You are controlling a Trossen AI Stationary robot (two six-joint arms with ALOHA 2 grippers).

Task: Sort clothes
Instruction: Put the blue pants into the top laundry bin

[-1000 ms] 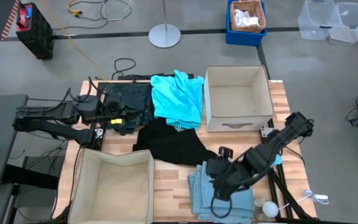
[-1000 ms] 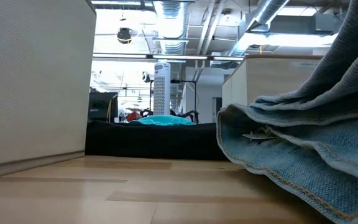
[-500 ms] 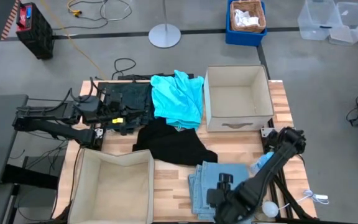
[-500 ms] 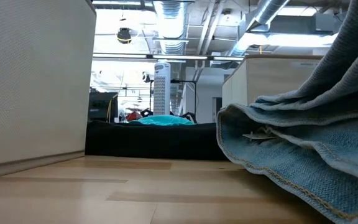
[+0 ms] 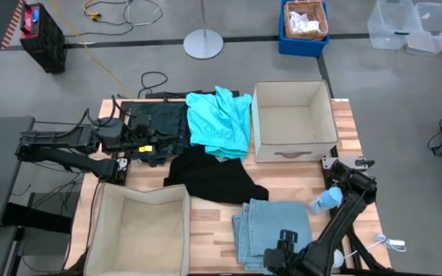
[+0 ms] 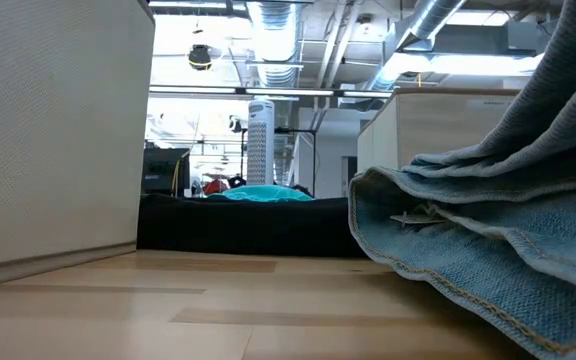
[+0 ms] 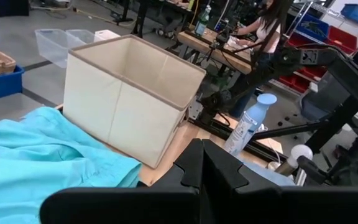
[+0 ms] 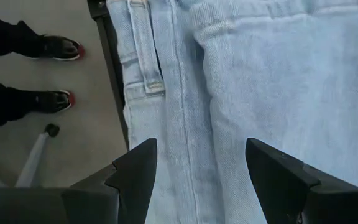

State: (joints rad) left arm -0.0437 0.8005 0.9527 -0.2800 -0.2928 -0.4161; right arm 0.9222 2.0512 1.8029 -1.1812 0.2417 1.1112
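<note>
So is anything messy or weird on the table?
Yes: a spray bottle stands upright beside the folded pale-blue jeans, near the table's right edge. A small white ball on a cable also sits near that edge.

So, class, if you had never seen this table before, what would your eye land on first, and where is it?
The bright turquoise garment jumps out, spread at the table's far middle between the dark green garment and a beige bin. Next comes the black garment at the centre. At the near edge, the right tool hangs open over the folded pale blue garment.
</note>
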